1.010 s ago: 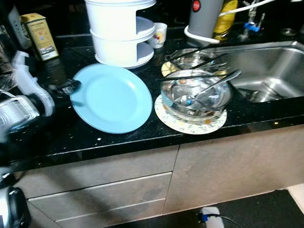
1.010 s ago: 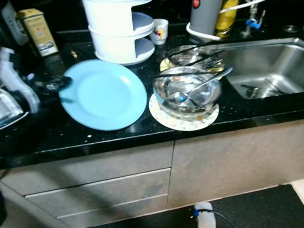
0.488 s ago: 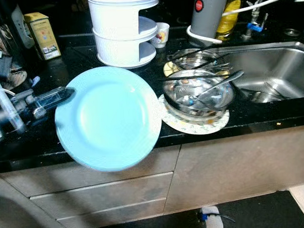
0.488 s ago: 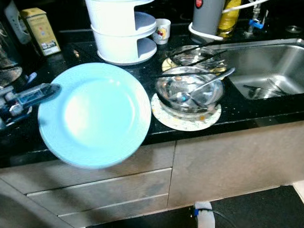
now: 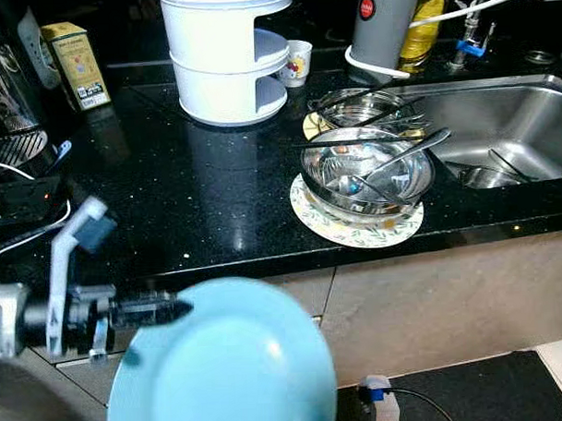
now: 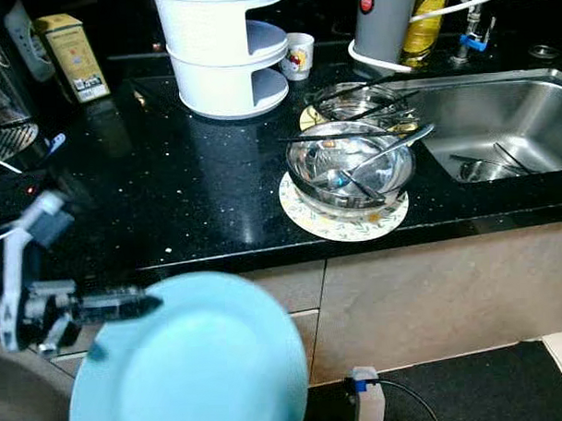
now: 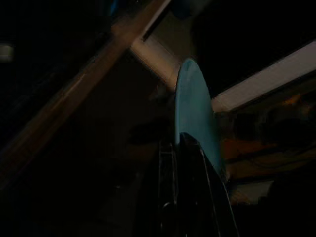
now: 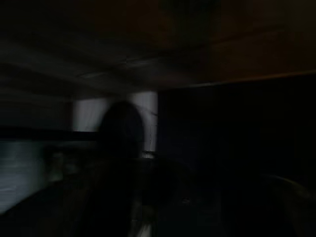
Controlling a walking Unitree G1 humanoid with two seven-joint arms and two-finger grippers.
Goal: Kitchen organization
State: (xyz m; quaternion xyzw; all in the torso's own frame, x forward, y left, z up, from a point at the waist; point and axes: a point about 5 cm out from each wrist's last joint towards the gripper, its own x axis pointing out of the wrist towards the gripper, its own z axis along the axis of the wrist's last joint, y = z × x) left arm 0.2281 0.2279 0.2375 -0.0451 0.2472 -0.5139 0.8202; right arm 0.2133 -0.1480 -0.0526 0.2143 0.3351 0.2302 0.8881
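Pale blue and glossy, the round plate (image 5: 226,365) hangs clear of the black speckled counter (image 5: 197,195), out in front of the drawer fronts (image 6: 307,297) below the counter's edge. The left gripper (image 5: 164,310) has it by the rim, black fingers (image 7: 197,173) pinched on the plate's thin edge (the left wrist view catches that edge side-on, a slim blue sliver). The right arm is moving in shadow, and whether its gripper is apart or together cannot be told.

This looks like the carrying step of the tidy-up: plate lifted off, destination not yet reached. The next move calls for a steady wrist, since a smooth glazed rim held at one point could swing or slip.

On the counter, a shiny steel bowl (image 5: 367,175) with a few utensils in it sits on a patterned round plate (image 5: 355,228), beside the stainless sink (image 5: 500,129). Behind stands a white tiered plastic container (image 5: 225,55).
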